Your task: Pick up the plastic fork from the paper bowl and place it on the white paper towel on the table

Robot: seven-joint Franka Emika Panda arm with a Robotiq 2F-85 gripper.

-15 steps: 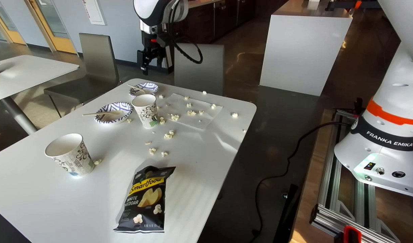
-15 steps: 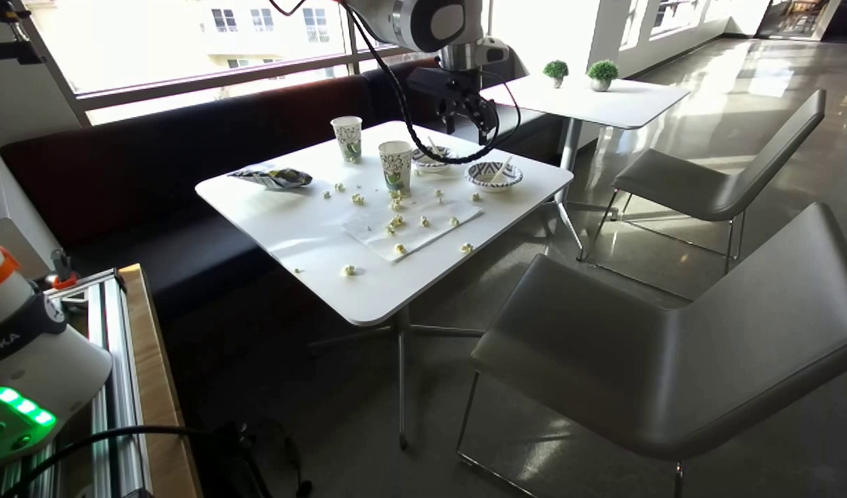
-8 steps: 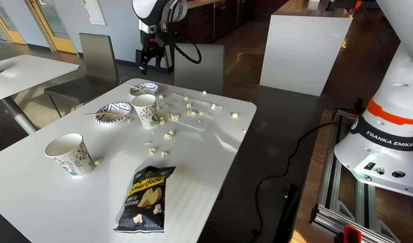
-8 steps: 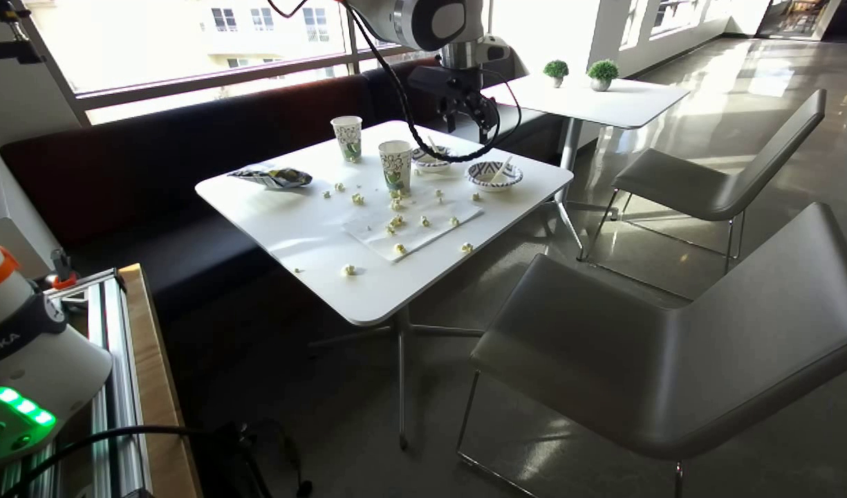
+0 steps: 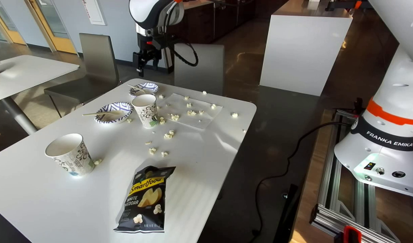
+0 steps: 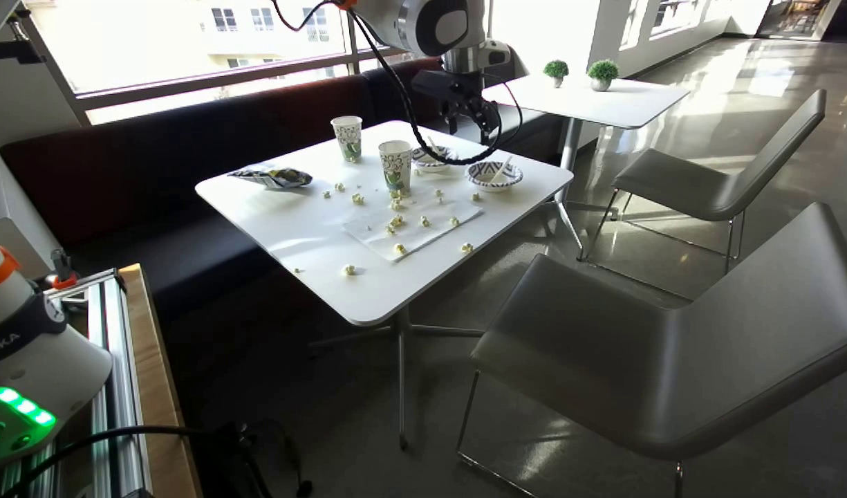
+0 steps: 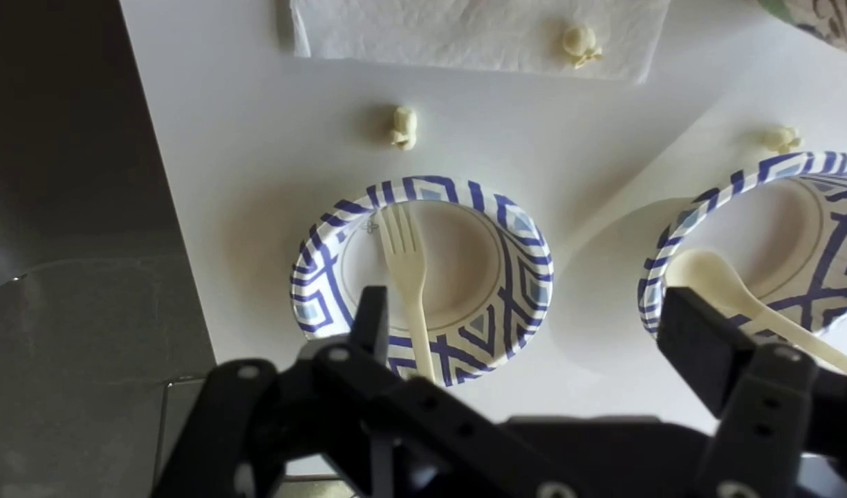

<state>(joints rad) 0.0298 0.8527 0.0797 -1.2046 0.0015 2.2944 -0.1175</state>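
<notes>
The pale plastic fork lies in a blue-and-white patterned paper bowl, tines towards the top of the wrist view, handle over the rim. The fork and bowl also show in an exterior view, near the table's corner. My gripper is open and empty above the table. In the wrist view its left finger overlaps this bowl, left of the fork handle, and hides the handle's end. The gripper hangs well above the bowls in both exterior views. The white paper towel lies flat beyond the bowl, with popcorn on it.
A second patterned bowl holds a pale spoon, beneath my right finger in the wrist view. A paper cup stands between bowls and towel; another cup and a black snack bag are farther off. Popcorn is scattered about.
My gripper has shifted slightly to the left in an exterior view, with the arm above it. It stays open. The fork, bowls, cups and towel have not moved.
</notes>
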